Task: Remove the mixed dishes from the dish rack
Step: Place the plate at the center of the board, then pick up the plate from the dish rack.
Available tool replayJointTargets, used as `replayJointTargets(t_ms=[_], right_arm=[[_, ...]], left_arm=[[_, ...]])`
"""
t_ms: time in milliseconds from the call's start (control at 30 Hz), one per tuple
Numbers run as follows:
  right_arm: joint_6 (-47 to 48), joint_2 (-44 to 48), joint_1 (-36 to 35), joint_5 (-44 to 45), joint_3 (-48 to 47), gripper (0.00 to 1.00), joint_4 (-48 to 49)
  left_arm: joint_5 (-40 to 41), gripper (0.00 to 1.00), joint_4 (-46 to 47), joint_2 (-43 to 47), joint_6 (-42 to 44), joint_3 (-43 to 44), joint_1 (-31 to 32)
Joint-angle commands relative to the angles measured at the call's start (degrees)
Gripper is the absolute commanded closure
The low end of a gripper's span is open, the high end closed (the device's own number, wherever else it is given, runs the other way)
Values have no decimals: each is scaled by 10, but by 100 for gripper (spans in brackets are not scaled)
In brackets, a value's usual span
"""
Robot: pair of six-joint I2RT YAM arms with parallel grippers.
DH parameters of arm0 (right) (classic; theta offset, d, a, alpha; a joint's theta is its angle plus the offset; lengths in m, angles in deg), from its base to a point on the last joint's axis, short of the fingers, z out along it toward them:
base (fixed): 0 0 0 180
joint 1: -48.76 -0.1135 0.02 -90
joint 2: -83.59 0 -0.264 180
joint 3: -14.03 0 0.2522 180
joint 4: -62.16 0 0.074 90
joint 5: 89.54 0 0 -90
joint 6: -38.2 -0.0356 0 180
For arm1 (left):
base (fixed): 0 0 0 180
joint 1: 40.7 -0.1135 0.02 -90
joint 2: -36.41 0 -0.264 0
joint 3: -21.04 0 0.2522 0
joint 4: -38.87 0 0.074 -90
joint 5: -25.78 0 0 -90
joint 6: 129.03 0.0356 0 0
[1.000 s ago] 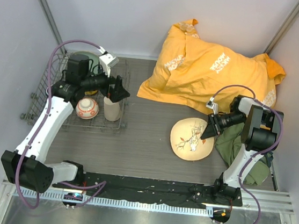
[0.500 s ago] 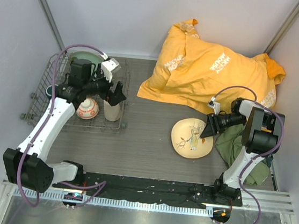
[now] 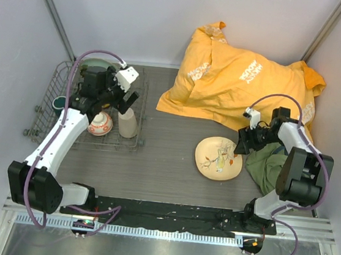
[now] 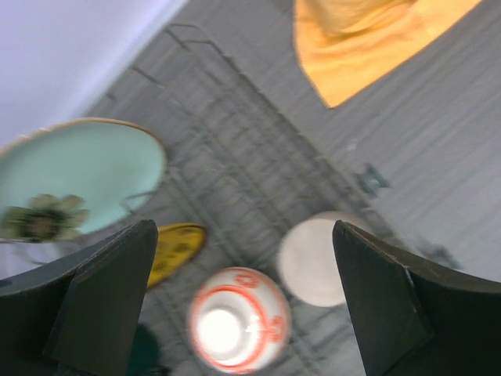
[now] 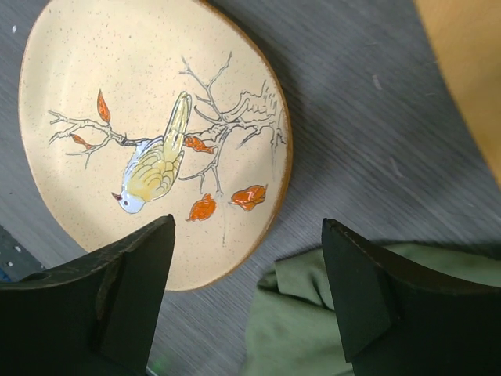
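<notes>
Top external view shows us the dish rack (image 3: 41,116) at the left of the surface (image 3: 166,167). A pale green flower-marked plate (image 3: 95,65) sits at its far end and a dark green mug (image 3: 59,102) at its left side. Toward its near right corner a small white-and-red bowl (image 3: 100,124) sits just beside a beige handleless cup (image 3: 128,123). From the left wrist we also make out, blurred, a small yellow-and-dark plate (image 4: 177,246) between the green plate and the bowl.

We see the left fingers (image 3: 128,102) spread wide above the bowl and cup, holding nothing. The right fingers (image 3: 241,146) stand apart over the right rim of a cream bird-painted plate (image 3: 217,159). That plate lies flat on the surface, well apart from the rack, and they grip nothing. A green cloth (image 3: 271,165) lies just beside it, and an orange cloth (image 3: 243,80) lies farther back.
</notes>
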Motion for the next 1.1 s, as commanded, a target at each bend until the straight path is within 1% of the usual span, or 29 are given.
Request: replayJointTargets(t_ms=[0,33,67,133,200,333,367,433,467,533,600,633,667,733,767,967,1067], right_arm=[[-29,65,1,29,-3,17,42],[-32,74,1,30,-7,17,43],[-35,80,-1,29,-11,16,42],[-38,98,-1,29,-18,16,40],[-41,113,-4,32,-20,16,39],[-39,124,-10,37,-16,16,40],[-38,124,-10,38,-14,16,40],[-33,122,-12,40,-10,16,40],[-31,122,-13,41,-7,16,41],[-27,120,-14,44,0,16,47],[-24,117,-14,43,5,16,58],[-25,116,-14,41,8,16,60],[-24,113,-15,38,9,16,62],[-24,109,-14,34,15,16,72],[-25,105,-14,31,16,16,74],[-18,91,-15,31,20,16,82],[-18,88,-14,23,22,16,84]], left_arm=[[65,0,89,-14,139,7,-2],[70,0,96,-21,168,11,-3],[76,0,98,-29,216,21,-3],[80,0,95,-57,266,37,-6],[84,0,69,-79,320,75,-9],[103,0,33,-158,380,147,-18],[109,0,25,-175,390,176,-20],[125,1,14,-214,421,204,-23],[129,1,3,-228,435,232,-24],[143,2,-32,-256,473,260,-26],[171,2,-58,-300,496,306,-26],[188,2,-89,-313,505,323,-26],[194,2,-98,-341,518,355,-27],[205,2,-120,-364,526,388,-28],[204,2,-144,-377,532,422,-30],[226,2,-219,-442,583,513,-30],[248,2,-237,-475,611,552,-31]])
